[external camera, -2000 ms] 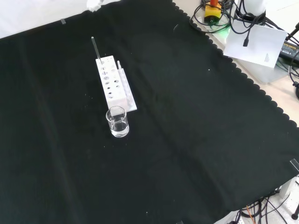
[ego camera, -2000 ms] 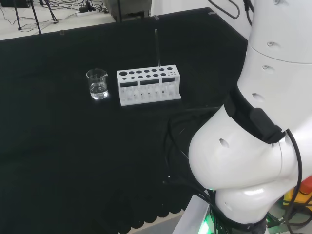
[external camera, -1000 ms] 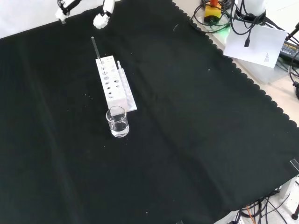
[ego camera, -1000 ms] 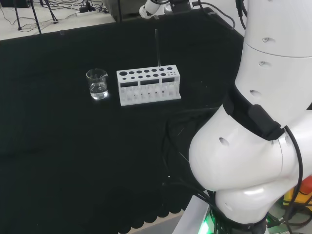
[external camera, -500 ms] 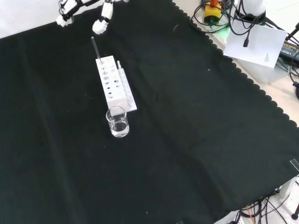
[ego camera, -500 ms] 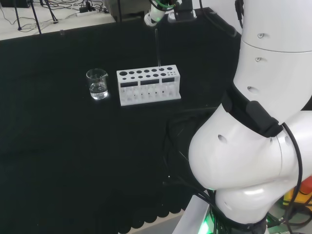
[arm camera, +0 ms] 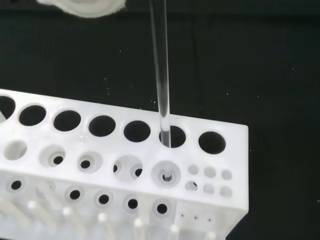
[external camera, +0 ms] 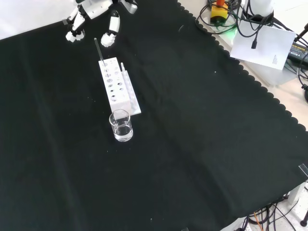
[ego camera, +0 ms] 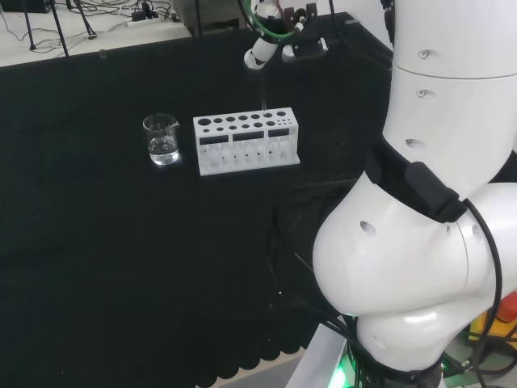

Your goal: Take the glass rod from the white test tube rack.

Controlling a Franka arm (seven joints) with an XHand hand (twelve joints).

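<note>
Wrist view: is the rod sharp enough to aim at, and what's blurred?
Wrist view: the glass rod and the rack holes are sharp; the hand is a white blur. Front view: the rod reads thin and dark against the black cloth.

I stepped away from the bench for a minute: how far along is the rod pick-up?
Done: the hand is at the rack's far end, fingers straight on either side of the glass rod in the front view. In hand: closing in; nothing is gripped yet. Left: the rod stands upright in its hole in the white test tube rack, so grasping and lifting remain. The beaker sits at the rack's other end.
</note>
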